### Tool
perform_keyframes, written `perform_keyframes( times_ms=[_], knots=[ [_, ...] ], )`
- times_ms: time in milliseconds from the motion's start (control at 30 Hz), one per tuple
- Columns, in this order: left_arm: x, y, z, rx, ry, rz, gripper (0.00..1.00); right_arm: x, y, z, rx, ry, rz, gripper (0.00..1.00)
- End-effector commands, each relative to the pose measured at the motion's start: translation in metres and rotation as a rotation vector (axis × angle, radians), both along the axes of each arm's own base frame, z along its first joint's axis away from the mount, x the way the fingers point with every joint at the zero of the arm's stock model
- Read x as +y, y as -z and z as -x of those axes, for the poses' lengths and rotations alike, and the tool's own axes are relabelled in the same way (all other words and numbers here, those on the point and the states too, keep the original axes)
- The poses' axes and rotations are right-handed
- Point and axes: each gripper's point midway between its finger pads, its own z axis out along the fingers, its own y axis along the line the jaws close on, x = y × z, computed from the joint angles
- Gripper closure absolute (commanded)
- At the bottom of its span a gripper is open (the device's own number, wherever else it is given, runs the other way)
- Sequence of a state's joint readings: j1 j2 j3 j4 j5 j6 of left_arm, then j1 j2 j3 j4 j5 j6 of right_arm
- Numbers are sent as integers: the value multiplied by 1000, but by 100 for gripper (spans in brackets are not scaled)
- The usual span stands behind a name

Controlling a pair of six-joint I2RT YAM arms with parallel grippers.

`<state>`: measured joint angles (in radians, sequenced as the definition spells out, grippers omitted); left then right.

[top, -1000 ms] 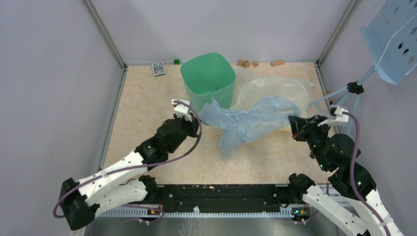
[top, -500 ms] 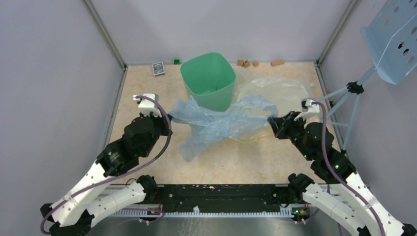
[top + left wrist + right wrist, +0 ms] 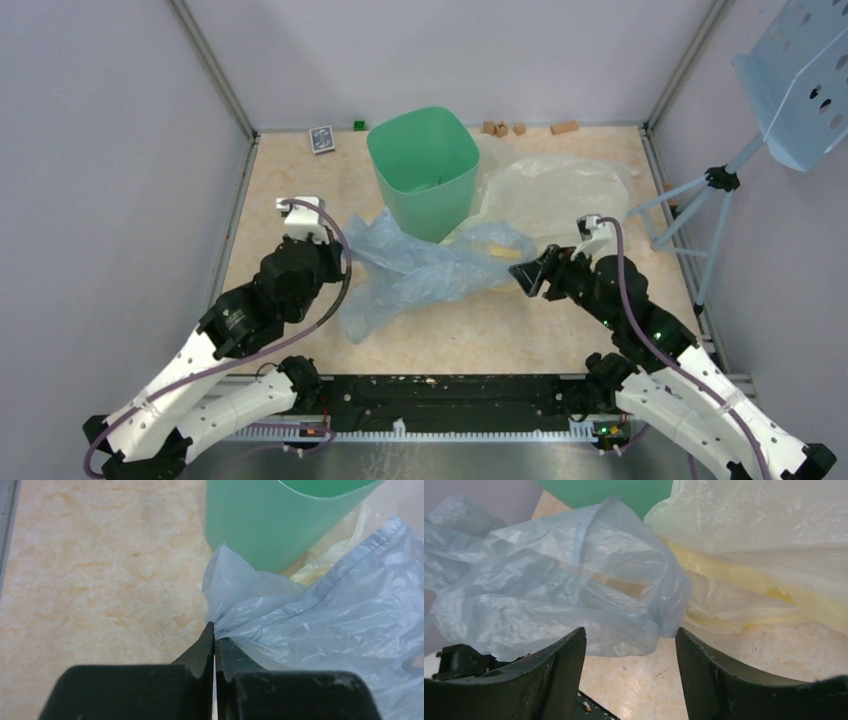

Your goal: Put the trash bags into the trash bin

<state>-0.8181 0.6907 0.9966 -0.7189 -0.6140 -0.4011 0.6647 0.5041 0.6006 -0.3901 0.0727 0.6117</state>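
Observation:
The pale blue trash bag (image 3: 430, 268) hangs crumpled from my left gripper above the table in front of the mint-green trash bin (image 3: 422, 165), which stands upright. My left gripper (image 3: 342, 258) is shut on the bag's left corner; in the left wrist view its tips (image 3: 214, 630) pinch the plastic (image 3: 320, 625) just below the bin's wall (image 3: 265, 525). My right gripper (image 3: 525, 275) stands open at the bag's right end. In the right wrist view the bag (image 3: 549, 595) sags just beyond the spread fingertips (image 3: 630, 632), held by neither finger.
A cream-yellow bag (image 3: 560, 190) lies right of the bin, partly under the blue one (image 3: 764, 555). A small card box (image 3: 320, 139), a green cube (image 3: 359, 125) and brown blocks (image 3: 505, 128) line the back wall. A pale blue perforated panel on a stand (image 3: 800, 80) rises at the right.
My right gripper has opened and let go of the bag's right end after moving left. That end is starting to drop, still above the table. My left gripper pulled its corner to the left.

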Motion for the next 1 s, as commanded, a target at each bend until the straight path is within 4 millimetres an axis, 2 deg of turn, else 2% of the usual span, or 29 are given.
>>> perform_keyframes(
  times_ms=[0,67,200,300,433,533,700,767,833,900,967],
  knots=[
    [-30,-1,2,-33,158,50,100,11,-23,4,-121,-124,41,34],
    [-38,3,3,-26,200,47,100,16,-27,4,-159,-183,98,34],
    [-47,15,2,13,236,16,100,21,-36,-5,-194,-241,211,43],
    [-43,20,-2,23,208,-7,100,23,-45,-11,-230,-258,257,40],
    [-20,26,-6,58,86,-74,100,9,-52,-21,-271,-187,319,29],
    [-8,27,-7,61,26,-96,100,-6,-59,-31,-311,-97,360,28],
    [-18,14,-4,-36,98,-17,100,-12,-81,-43,-428,-27,356,30],
    [-22,10,-2,-57,129,7,100,-5,-90,-41,-483,-65,351,32],
    [-23,8,-2,-62,138,8,100,15,-93,-32,-533,-197,344,33],
    [-23,10,-2,-55,141,-11,100,35,-83,-24,-547,-344,352,32],
    [-22,13,-2,-50,146,-29,100,50,-68,-23,-506,-426,356,32]
  ],
)
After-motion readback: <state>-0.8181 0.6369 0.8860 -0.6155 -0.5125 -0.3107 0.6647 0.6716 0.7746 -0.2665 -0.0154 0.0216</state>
